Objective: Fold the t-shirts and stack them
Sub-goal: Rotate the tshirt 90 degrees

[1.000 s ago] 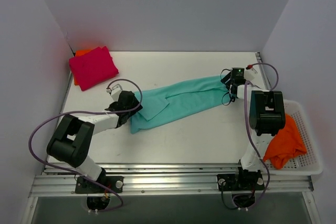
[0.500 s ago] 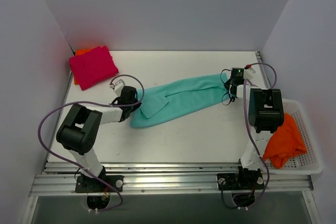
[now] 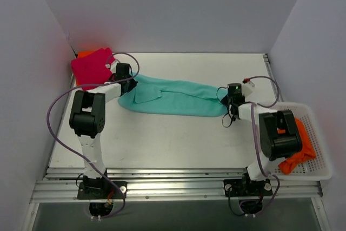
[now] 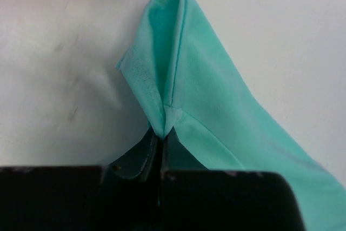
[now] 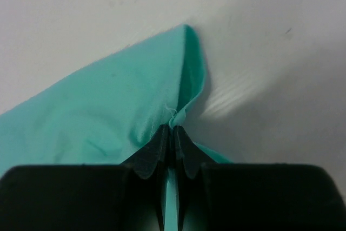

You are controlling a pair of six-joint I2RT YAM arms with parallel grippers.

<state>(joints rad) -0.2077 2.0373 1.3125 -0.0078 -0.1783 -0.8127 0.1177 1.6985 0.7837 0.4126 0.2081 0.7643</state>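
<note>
Looking across the table [image 3: 178,144], we find the teal t-shirt [image 3: 178,97] stretched into one long band on the middle of the surface. Its long axis runs left to right, and the left end lies a little farther from the bases than the right end.

Off the right edge sits a white basket [image 3: 320,172] with a crumpled orange t-shirt [image 3: 296,143] in it, well apart from the band. In the far left corner lies the folded pink t-shirt [image 3: 93,68], just beside the band's left end but not touching it.

Each end of the band has its own arm. The left gripper [image 4: 161,133] is clamped on the left end, jaws pressed together on a small pleat of teal cloth near a hemmed edge. The right gripper [image 5: 173,128] is likewise clamped on the right end, with a thin ridge of cloth pinched between its tips.

From either gripper, then, the shirt lies straight toward the other one, so neither arm is nearer; they share it.

We judge that the coming move turns on this line. To fold, both ends would have to travel together, square to the axis, or the band will skew. The left end has little room beyond it, with the pink t-shirt so close.
</note>
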